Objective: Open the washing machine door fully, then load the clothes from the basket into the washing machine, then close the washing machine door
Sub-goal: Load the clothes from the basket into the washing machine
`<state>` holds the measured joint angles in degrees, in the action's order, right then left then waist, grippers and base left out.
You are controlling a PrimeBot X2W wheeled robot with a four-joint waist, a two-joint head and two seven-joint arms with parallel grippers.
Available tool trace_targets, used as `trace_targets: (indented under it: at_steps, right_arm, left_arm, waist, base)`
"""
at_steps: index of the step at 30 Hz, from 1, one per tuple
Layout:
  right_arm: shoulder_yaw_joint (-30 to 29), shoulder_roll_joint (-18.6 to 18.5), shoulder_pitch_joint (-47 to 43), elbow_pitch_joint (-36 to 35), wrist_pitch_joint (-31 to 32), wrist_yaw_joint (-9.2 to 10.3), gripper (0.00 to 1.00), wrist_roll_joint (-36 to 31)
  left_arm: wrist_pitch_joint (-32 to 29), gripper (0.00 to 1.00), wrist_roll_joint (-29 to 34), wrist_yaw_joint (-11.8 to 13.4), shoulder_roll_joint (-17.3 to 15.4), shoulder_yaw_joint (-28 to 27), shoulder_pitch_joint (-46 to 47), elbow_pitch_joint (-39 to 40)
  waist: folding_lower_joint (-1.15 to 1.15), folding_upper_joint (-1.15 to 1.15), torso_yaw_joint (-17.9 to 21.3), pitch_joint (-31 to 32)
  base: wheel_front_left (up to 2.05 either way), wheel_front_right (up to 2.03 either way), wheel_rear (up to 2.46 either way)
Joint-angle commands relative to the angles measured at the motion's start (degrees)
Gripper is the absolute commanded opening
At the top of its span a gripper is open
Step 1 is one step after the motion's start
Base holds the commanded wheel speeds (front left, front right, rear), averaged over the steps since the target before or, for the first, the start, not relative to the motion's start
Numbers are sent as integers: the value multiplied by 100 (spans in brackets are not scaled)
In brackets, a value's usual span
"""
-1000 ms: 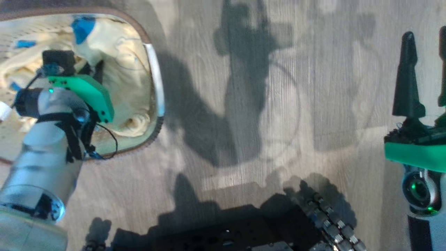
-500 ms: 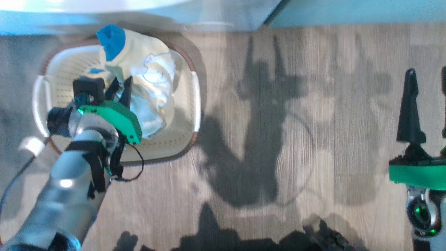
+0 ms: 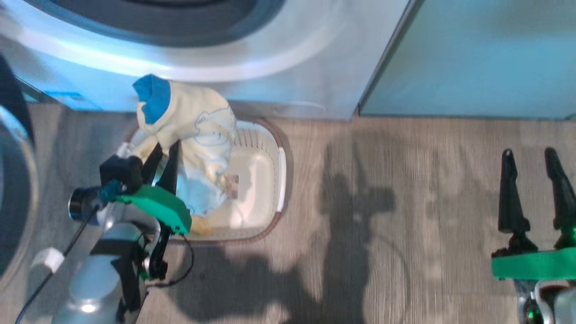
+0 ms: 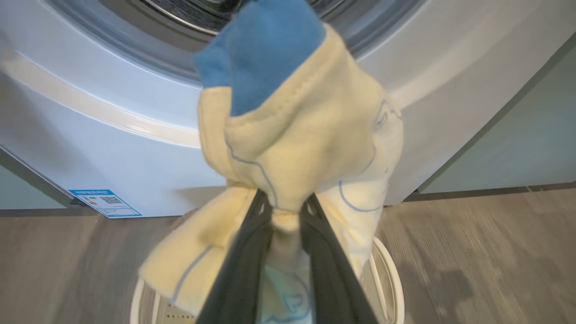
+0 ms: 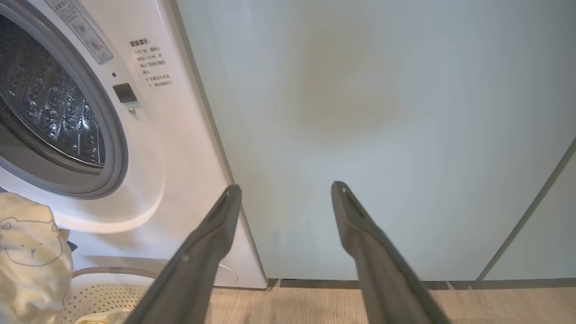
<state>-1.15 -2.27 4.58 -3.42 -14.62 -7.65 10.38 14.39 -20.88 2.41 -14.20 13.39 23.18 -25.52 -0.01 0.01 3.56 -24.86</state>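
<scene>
My left gripper (image 3: 164,155) is shut on the clothes (image 3: 193,130), a pale yellow bundle with a blue piece on top. The bundle hangs lifted above the cream basket (image 3: 265,189), its lower end still reaching into it. In the left wrist view the clothes (image 4: 292,148) bulge over my gripper (image 4: 283,211), in front of the white washing machine (image 4: 112,135). The machine's grey-rimmed drum opening (image 3: 180,27) lies just beyond the basket. The washing machine door (image 3: 13,202) stands open at the far left. My right gripper (image 3: 533,155) is open and holds nothing, off to the right over the floor.
Pale teal cabinets (image 3: 472,58) stand right of the machine, and my right gripper (image 5: 285,189) points at their front (image 5: 360,112). The steel drum (image 5: 49,112) shows at the left of that view. Grey wood floor (image 3: 382,225) stretches between the basket and my right arm.
The head camera has tilted up, bringing the machine and cabinets into view. My left gripper has raised the clothes out of the basket. The right gripper stays open.
</scene>
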Motion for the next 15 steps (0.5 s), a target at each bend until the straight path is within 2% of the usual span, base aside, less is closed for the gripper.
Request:
trace_targets:
  at_steps: [1, 9, 15]
  right_arm:
    - [130, -61, -126, -95, -38, 16, 100, -78]
    - [159, -61, -529, 125, -38, 16, 100, -153]
    - [169, -61, -728, 249, -38, 16, 100, -169]
  left_arm:
    - [61, 0, 84, 60, -200, -266, -114, 300]
    - [52, 0, 259, 244, -342, -422, -896, 1125]
    - [-83, 0, 296, 394, -473, -464, -1279, 1659]
  waist:
    - [1, -1, -153, 501]
    - [1, -1, -196, 1288]
    - [1, -1, -209, 1649]
  base:
    - [0, 0, 0]
    - [0, 0, 0]
    - [0, 0, 0]
